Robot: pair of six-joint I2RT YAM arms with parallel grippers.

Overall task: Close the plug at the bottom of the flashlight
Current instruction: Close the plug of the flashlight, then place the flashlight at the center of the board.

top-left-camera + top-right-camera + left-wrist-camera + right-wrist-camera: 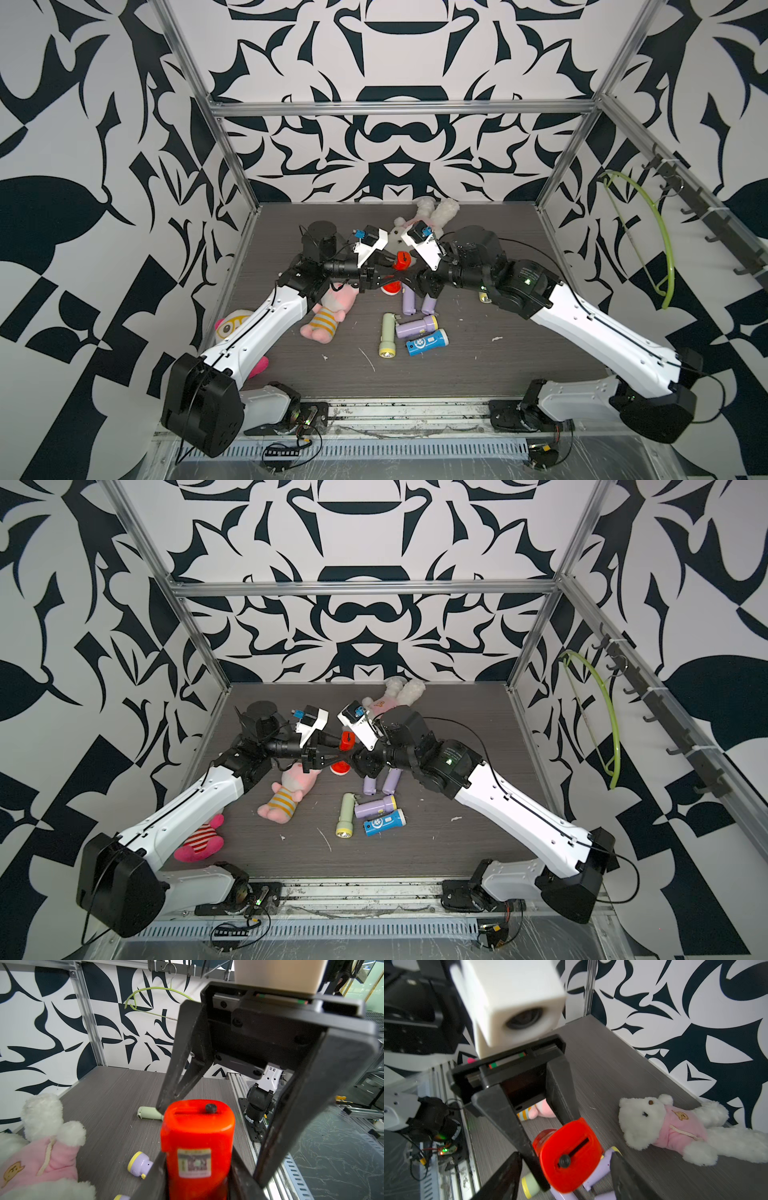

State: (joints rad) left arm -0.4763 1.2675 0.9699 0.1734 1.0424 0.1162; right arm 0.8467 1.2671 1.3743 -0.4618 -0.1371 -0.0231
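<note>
The dark grey tabletop (478,374) was the biggest thing, and both white arms reached over it and met near the middle. Soft toys lay around them: a white teddy bear (664,1126) at the back and a pink striped doll (328,316) partly under the left arm. A bunch of spare flashlights (415,328) lay nearer the front, below the jaws and not touching them. The left gripper (197,1180) had its jaws closed tight on the red flashlight (197,1132), holding it by its body up in the air above the tabletop. The right gripper (566,1154) faced it from the other side with its jaws wide open, gripping nothing. The flashlight's long side ran across the left jaws. Its flat bottom end pointed toward the back of the tabletop and sat between the two open right jaws. So I think the right arm was the one in place to press there while the left one held on. On that flat end sat the small black plug (564,1160), next to a thin slot. It looked pushed in, but the picture was blurry and I could not tell if it was shut all the way. In both top views the crossed jaws hid the flashlight's middle, and the plug was too small to see. The lamp end was cut off in the left wrist view.
</note>
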